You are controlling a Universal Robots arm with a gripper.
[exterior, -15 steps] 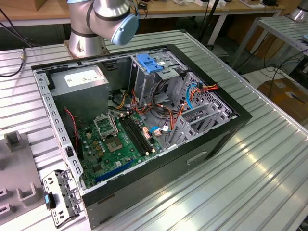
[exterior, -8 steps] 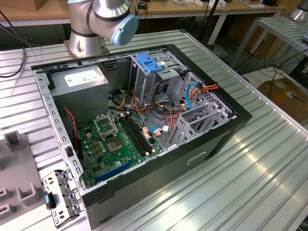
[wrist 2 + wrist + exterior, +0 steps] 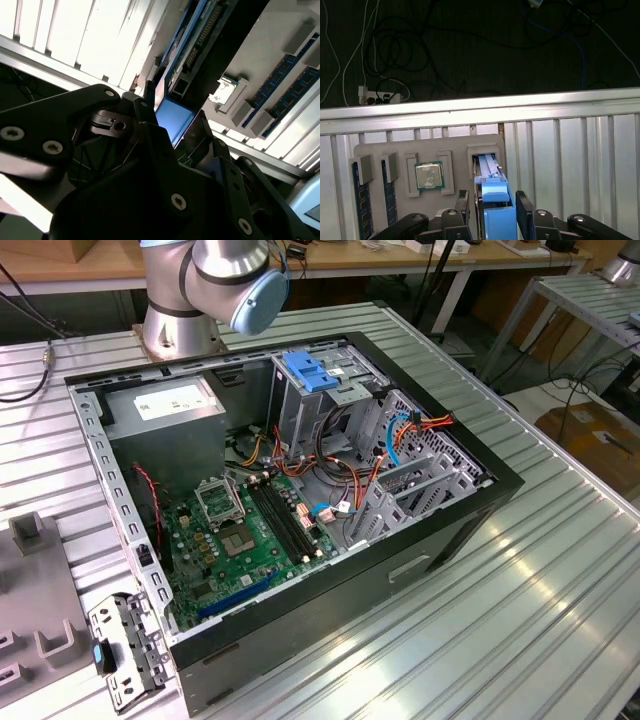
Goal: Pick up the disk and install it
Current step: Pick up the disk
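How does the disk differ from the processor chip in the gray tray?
The disk stands on edge in its slot; the processor chip lies flat. The disk shows bright blue plastic; the chip is silver, edged green. Both sit in the gray tray.

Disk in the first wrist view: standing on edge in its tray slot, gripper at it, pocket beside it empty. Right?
Not quite. The pocket isn't empty: the first wrist view shows a CPU seated in it. The rest holds: the disk stands on edge in its slot in the tray, with the gripper at it.
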